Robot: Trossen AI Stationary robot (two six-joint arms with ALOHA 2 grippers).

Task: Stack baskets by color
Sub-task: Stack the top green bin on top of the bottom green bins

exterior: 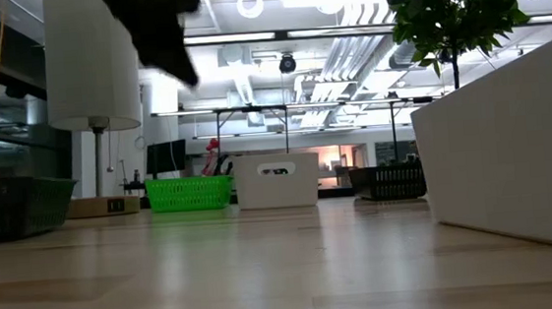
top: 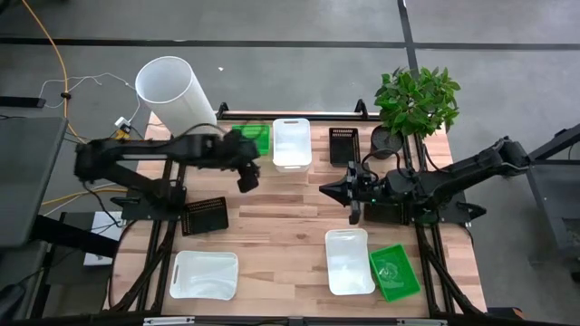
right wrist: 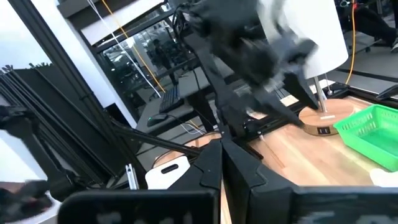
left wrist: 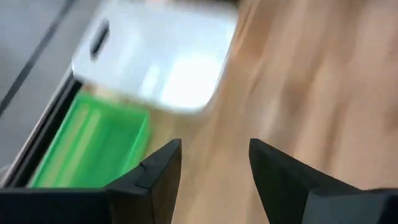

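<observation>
The left wrist view is smeared, so the white basket (left wrist: 155, 59) and the green basket (left wrist: 90, 146) beside it lose their edges, while in the low view a near white basket (exterior: 514, 170) is cut off at the right edge.

Bright green baskets (top: 394, 272), plain white baskets (top: 292, 142) and black mesh baskets (top: 205, 215) sit on pale striped wood table (top: 290, 217).

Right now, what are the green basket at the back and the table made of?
The green basket looks like plastic: bright even colour, thin slotted walls, probably moulded. The table looks like wood: pale planks side by side with grain lines and a soft sheen in the low view, likely sealed or varnished.
</observation>
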